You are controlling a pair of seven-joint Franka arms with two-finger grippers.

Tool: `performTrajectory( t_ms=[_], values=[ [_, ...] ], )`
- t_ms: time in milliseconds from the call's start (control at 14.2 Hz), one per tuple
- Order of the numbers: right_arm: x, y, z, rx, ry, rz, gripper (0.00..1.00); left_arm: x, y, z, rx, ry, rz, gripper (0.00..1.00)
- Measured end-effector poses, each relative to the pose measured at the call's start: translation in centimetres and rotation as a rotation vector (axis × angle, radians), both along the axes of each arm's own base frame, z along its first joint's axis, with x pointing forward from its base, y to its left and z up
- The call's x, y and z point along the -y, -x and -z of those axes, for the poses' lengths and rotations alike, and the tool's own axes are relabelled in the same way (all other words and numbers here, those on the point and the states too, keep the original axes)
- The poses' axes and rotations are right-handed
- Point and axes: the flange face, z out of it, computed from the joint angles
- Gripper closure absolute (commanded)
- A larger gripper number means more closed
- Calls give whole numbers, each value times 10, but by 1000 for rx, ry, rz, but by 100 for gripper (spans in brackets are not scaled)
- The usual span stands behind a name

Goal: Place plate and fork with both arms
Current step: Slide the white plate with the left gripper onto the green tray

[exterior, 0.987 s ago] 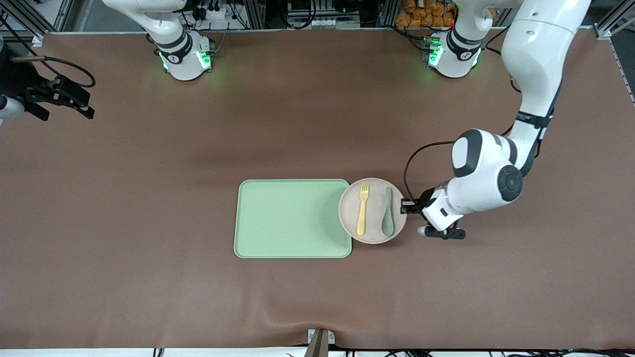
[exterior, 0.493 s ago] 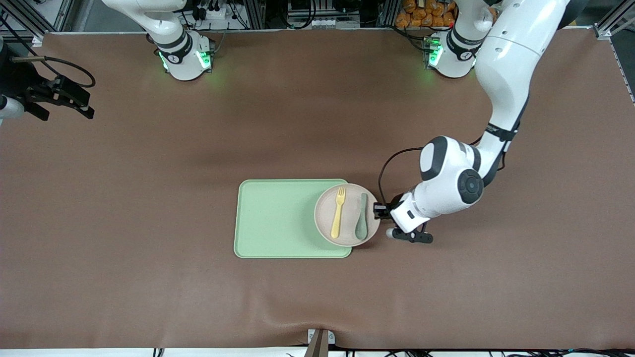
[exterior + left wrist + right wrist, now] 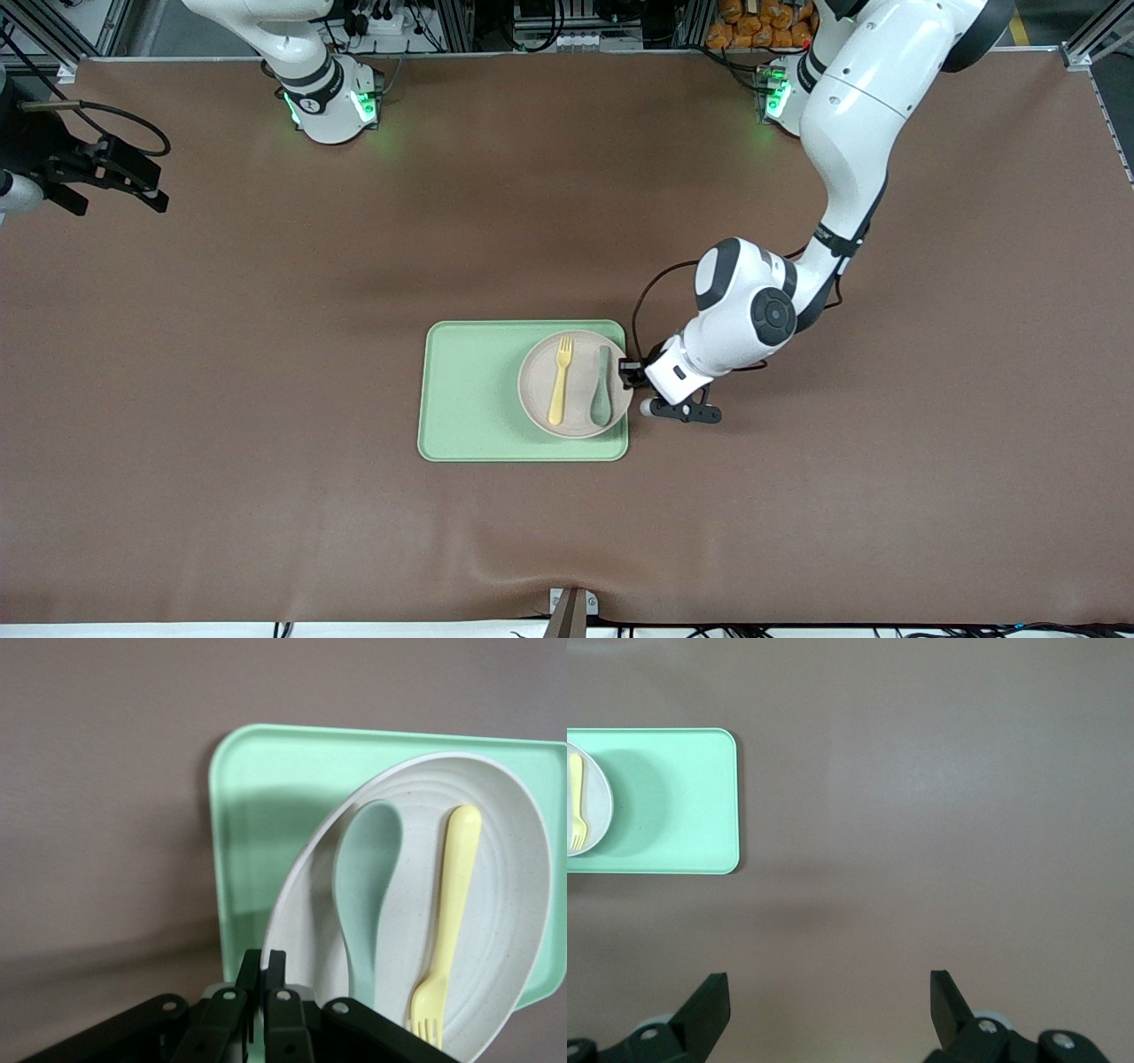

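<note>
A brown table cover [image 3: 266,372] is carrying the whole setup. The plate [image 3: 576,354] is sitting over the green tray [image 3: 469,390], at the tray's end toward the left arm, its rim just at the tray's edge at three o'clock. On the plate the fork [image 3: 559,379] and a teal spoon [image 3: 601,386] are lying side by side, both running twelve to six. The left gripper [image 3: 631,373] is clamped on the plate's rim at three o'clock. Judgement: keep the plate level, carry it farther inward, and release only once it is seated flat. The right gripper [image 3: 828,997] is waiting with fingers spread, over bare table at the right arm's end.
</note>
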Motion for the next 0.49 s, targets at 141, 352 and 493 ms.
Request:
performTrajectory(
  t_ms=[141,352,493],
  values=[
    [0,0,0,0,0,0,0,4,1,4,-9,1,-5,100],
    [0,0,0,0,0,0,0,12,-1,17,-38,7,-46,100],
    [0,0,0,-1,0,0,0,26,1,21,-47,13,-57,100]
  ],
)
